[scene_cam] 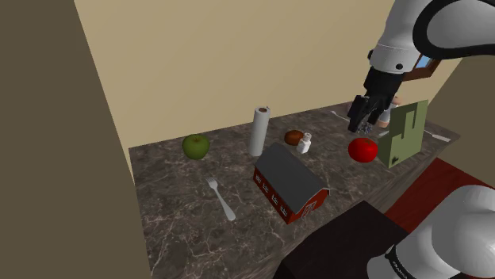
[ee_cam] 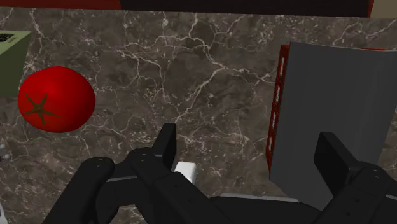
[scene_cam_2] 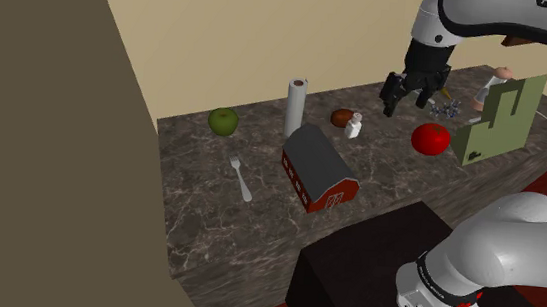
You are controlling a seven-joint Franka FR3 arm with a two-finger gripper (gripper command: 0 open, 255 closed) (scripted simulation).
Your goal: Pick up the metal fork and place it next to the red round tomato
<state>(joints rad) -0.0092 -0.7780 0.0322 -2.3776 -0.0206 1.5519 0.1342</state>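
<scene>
Jaws stand wide apart and hold nothing, raised on the tomato (ee_cam: 56,99) side of the toy barn (scene_cam: 289,186); judged a pre-approach posture. Fork (scene_cam: 221,198) lies flat on the tabletop (scene_cam: 182,238) on the barn's opposite side, untouched. Wrist view confirms the empty gap; shoulder view locates the fork.

This looks like a kitchen in a home. A long surface (scene_cam: 182,226) of dark stone with pale veins runs along a plain cream wall (scene_cam: 238,55). There is food on it: a green apple (scene_cam: 196,146) and a red tomato (scene_cam: 363,149). A fork (scene_cam: 221,198) lies there too. A roll of paper towel (scene_cam: 259,131) stands up near a small white shaker (scene_cam: 305,143). A red toy barn (scene_cam: 289,186) with a grey roof sits in the middle, like a child's plaything.
</scene>
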